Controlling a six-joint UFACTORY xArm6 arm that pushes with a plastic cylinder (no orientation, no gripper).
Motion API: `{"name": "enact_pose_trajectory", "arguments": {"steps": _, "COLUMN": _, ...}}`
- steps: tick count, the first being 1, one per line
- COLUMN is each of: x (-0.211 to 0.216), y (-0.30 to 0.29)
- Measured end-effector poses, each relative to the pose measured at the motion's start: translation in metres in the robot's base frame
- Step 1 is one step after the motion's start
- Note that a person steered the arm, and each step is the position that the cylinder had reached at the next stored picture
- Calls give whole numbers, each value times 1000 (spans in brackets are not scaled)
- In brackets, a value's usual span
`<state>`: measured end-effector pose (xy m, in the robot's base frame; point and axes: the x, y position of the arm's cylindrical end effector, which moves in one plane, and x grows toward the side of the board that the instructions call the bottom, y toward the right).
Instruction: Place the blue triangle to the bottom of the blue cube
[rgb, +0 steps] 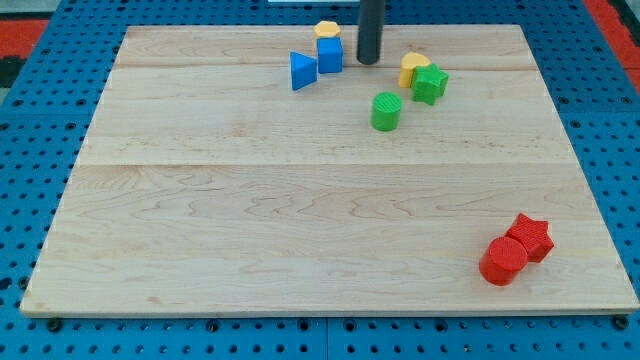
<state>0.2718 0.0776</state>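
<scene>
Blocks crowd the top of the board (200, 250), and that is where the work is. The blue cube (330, 55) sits near the top edge with a yellow block (326, 30) touching it from above, and the blue triangle (303, 71) lies just beside the cube on the view's left, a little lower, its corner about touching the cube. The rod comes down from the top of the view and my tip (368, 61) rests on the wood just to the right of the cube, apart from it, so the cube stands between my tip and the triangle. There are no fingers here to open or close; the rod holds nothing and touches no block that I can see. Further right a second yellow block (413, 68) and a green block (431, 84) press together, a green cylinder (386, 111) stands below them, and a red cylinder (502, 262) and red star (531, 237) sit together at the lower right, well clear of it all. I'd judge the task barely begun, at the approach stage. The next move asks my tip to go round the cube without knocking it, come in at the triangle's left, upper side, and nudge it down and to the right until it rests under the cube.
</scene>
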Motion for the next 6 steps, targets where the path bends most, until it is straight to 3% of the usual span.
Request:
{"name": "enact_pose_trajectory", "arguments": {"steps": 1, "x": 4, "y": -42}}
{"name": "enact_pose_trajectory", "arguments": {"steps": 2, "x": 53, "y": -63}}
{"name": "enact_pose_trajectory", "arguments": {"steps": 3, "x": 87, "y": -120}}
{"name": "enact_pose_trajectory", "arguments": {"steps": 4, "x": 48, "y": -173}}
{"name": "enact_pose_trajectory", "arguments": {"steps": 5, "x": 10, "y": -176}}
{"name": "enact_pose_trajectory", "arguments": {"steps": 6, "x": 10, "y": -151}}
